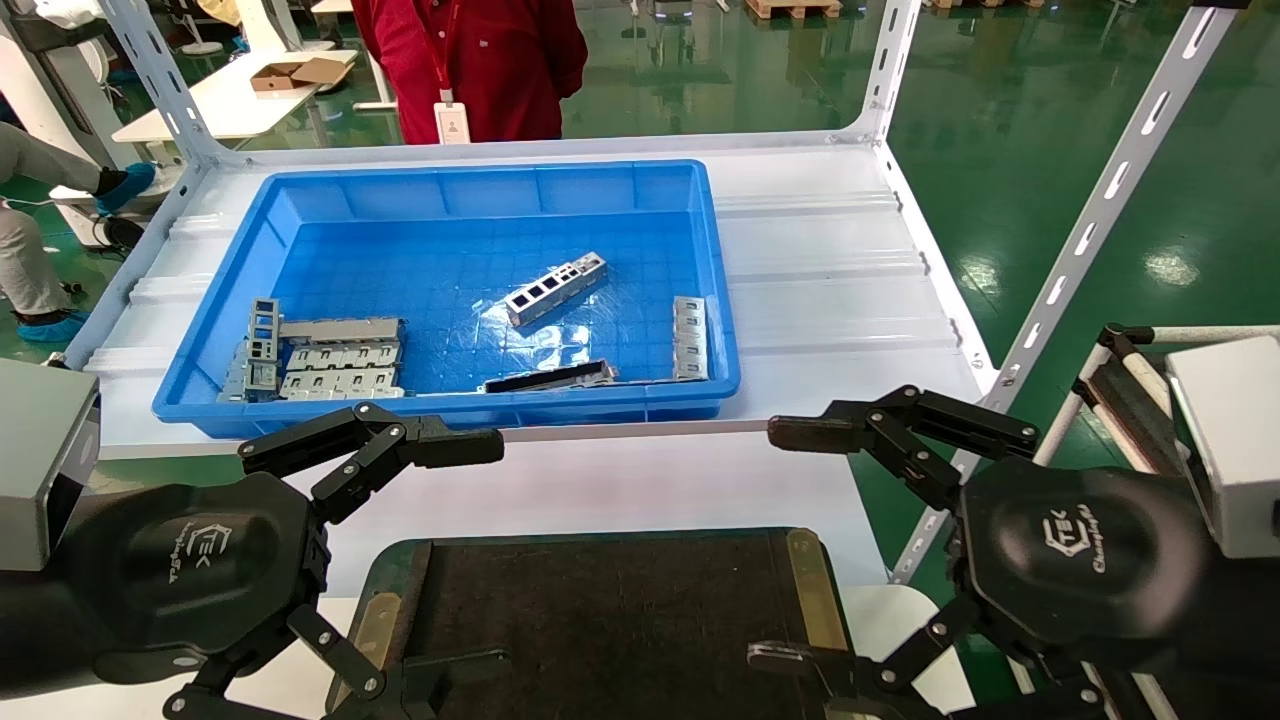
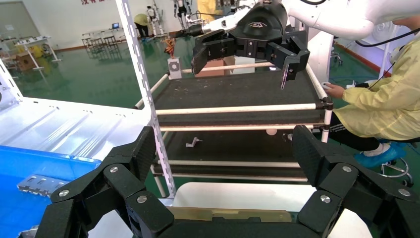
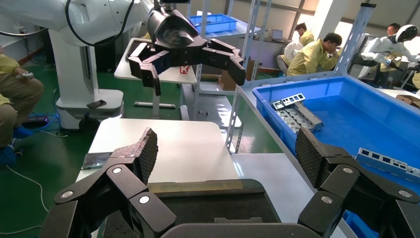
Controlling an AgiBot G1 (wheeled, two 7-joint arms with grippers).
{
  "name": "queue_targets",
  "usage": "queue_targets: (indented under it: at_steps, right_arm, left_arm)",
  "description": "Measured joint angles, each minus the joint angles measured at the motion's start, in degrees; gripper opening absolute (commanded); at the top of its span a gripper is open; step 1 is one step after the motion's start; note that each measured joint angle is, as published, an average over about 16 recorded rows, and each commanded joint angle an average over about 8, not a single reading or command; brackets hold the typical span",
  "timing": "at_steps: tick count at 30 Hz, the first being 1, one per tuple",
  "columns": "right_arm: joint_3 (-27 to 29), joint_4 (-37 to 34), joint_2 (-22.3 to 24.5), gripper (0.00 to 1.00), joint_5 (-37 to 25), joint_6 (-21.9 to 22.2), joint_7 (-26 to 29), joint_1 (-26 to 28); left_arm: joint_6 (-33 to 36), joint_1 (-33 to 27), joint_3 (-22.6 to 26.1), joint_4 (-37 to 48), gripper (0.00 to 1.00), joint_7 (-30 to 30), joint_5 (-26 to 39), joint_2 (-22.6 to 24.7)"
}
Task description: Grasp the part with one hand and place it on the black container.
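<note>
**The part and the black container**

The part [image 1: 556, 288] is lying loose on the floor of the blue bin [image 1: 240, 270], near the middle. It is a slim silver-grey metal bar with a row of dark square cutouts, and it is resting at a slant, apart from the other metal pieces. The black container [image 1: 610, 610] is sitting just in front of the robot, below the bin. It is a flat dark tray with rounded corners and brass-coloured strips [image 1: 812, 590] running along its sides.
</note>
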Motion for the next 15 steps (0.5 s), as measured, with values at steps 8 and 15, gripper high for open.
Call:
queue_targets:
  at_steps: [8,15]
  right_arm:
    - [0.0,0.0,0.0,1.0,0.0,0.0,0.0,0.0]
    - [0.0,0.0,0.0,1.0,0.0,0.0,0.0,0.0]
  left_arm:
    - [0.0,0.0,0.0,0.0,1.0,0.0,0.0,0.0]
    - [0.0,0.0,0.0,0.0,1.0,0.0,0.0,0.0]
